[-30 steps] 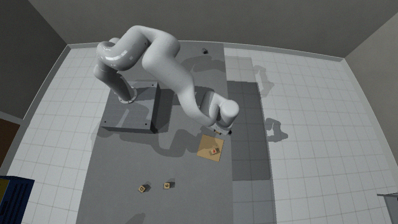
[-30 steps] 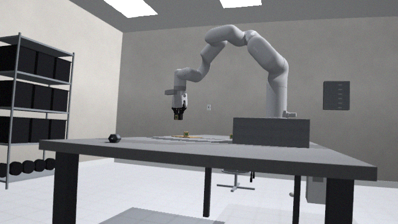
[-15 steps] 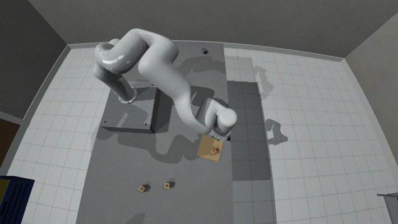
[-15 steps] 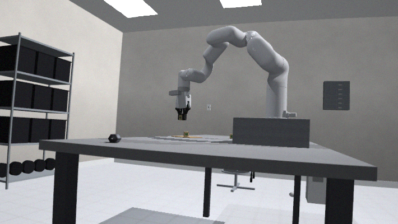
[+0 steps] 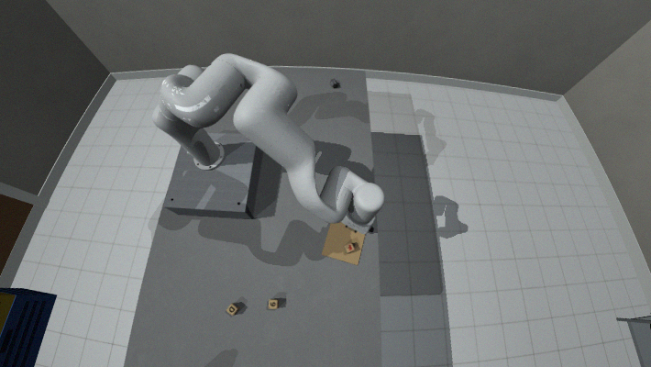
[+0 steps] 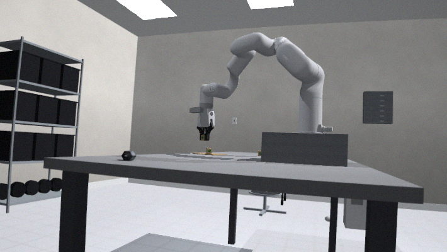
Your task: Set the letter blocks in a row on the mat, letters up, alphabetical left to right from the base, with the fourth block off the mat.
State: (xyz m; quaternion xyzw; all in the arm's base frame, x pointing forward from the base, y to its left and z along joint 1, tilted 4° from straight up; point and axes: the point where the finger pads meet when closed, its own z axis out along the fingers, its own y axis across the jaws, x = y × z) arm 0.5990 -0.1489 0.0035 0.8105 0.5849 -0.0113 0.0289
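My gripper [image 6: 204, 137] hangs a short way above the far end of the tan mat [image 5: 335, 240] [image 6: 220, 154]. It is shut on a small wooden block [image 6: 204, 137]. In the overhead view my wrist hides the fingers and that block. A second block [image 5: 350, 248] [image 6: 208, 150] with a red mark on top sits on the mat near its right edge. Two more blocks with dark marks on top, a left one [image 5: 232, 309] and a right one [image 5: 273, 304], lie off the mat near the table's front. The marks are too small to read.
The arm's base stands on a grey pedestal box [image 5: 215, 183] [image 6: 303, 148] on the table. A small black object [image 5: 335, 83] [image 6: 128, 155] lies at the table's far end. The mat lies close to the table's right edge [image 5: 377, 257]. A shelf rack [image 6: 38, 94] stands beside the table.
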